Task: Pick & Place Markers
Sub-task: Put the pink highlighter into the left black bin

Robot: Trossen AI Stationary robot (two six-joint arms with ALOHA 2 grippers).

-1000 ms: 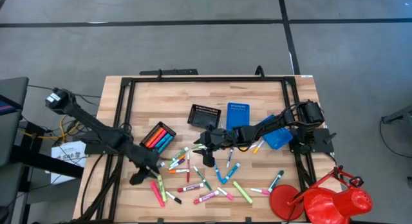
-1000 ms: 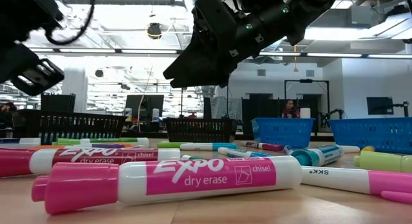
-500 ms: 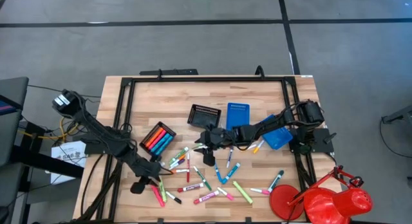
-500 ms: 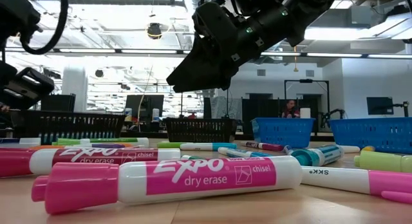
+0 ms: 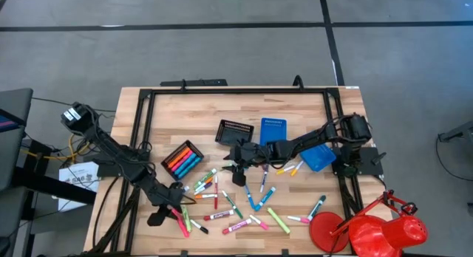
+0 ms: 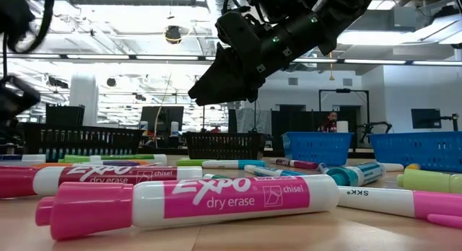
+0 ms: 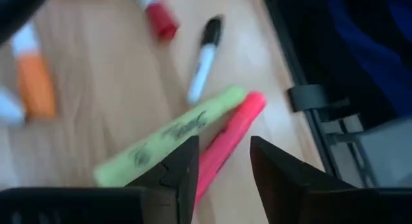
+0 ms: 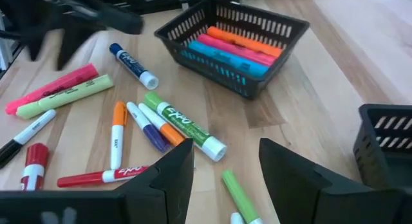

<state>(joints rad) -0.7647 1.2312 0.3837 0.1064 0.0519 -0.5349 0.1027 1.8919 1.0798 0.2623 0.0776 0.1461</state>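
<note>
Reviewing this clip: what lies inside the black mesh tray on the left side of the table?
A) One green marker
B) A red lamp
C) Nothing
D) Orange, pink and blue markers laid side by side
D. In the right wrist view the black mesh tray holds orange, pink and blue markers lying parallel, and the high view shows the same colours in it.

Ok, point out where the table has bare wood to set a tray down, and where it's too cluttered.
Bare wood: the far strip of the table between the black frame rail and the empty black tray, and the patch left of that tray, beyond the filled black tray. Crowded: the near middle, strewn with markers, where both claws work.
</note>
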